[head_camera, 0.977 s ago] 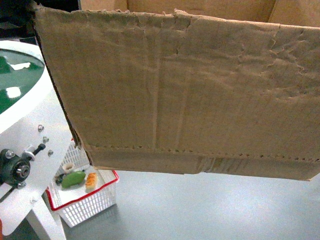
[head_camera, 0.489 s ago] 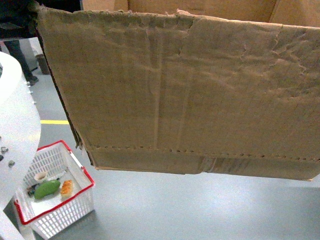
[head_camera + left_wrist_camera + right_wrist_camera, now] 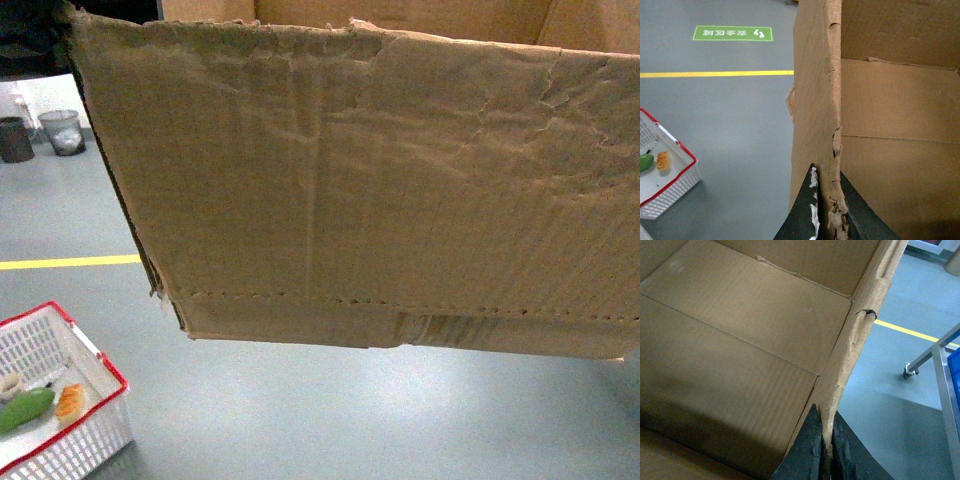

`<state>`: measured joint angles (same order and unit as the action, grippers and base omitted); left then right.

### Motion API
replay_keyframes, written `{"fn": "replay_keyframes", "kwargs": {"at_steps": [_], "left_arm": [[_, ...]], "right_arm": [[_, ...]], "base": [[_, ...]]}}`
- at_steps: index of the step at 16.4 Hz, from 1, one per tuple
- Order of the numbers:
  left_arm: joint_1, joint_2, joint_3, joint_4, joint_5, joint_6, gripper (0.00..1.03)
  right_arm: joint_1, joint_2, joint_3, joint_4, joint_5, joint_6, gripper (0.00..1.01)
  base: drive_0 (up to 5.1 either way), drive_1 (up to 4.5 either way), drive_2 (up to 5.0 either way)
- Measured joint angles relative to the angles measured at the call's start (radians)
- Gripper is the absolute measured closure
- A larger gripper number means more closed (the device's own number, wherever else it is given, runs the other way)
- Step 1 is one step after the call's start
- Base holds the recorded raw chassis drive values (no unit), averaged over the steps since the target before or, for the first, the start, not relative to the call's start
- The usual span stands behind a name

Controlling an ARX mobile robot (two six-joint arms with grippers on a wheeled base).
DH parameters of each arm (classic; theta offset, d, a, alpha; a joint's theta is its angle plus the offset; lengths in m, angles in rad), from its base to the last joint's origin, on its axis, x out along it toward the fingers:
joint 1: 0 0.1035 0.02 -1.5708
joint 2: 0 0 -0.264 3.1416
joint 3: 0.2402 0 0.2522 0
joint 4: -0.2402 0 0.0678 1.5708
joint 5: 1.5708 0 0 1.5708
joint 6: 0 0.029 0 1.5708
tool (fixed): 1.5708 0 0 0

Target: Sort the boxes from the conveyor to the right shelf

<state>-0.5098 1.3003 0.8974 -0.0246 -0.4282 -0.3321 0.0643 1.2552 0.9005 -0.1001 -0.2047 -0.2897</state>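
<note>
Box (image 3: 380, 190) fills view; basket (image 3: 60, 420) lower left.

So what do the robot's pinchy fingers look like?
Only the fingers show, and they are black, flat and wedge-shaped, narrowing to a point. The left gripper has whitish scuffs along one finger's inner edge. The right gripper looks rough and dark. No cables or markings are visible.

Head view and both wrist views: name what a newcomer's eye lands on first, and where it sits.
The big brown cardboard box with ragged top edges fills most of the head view, held up above the grey floor. Each wrist view shows black fingers clamped on a torn box wall, left gripper on one side and right gripper on the other. A red-rimmed white basket holding small items sits low left on the floor.
</note>
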Motion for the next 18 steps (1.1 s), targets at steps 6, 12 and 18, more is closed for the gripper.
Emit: {"fn": "replay_keyframes", "kwargs": {"at_steps": [6,12,18], "left_arm": [[0.003,0.0,0.0,0.003,-0.002,0.0,1.0],[0.001,0.0,0.0,-0.001,0.001,0.0,1.0],[0.0,0.002,0.0,0.003,0.0,0.0,1.0]], "right_arm": [[0.0,0.001,0.0,0.005,0.0,0.0,0.99],[0.0,0.0,0.0,-0.002,0.0,0.0,0.99],[0.0,0.001,0.0,0.0,0.0,0.0,0.99]], "base": [[0.6,-2.22,-0.2],[1.8,-6.67,-0.7],[1.8,-6.67,-0.7]]}}
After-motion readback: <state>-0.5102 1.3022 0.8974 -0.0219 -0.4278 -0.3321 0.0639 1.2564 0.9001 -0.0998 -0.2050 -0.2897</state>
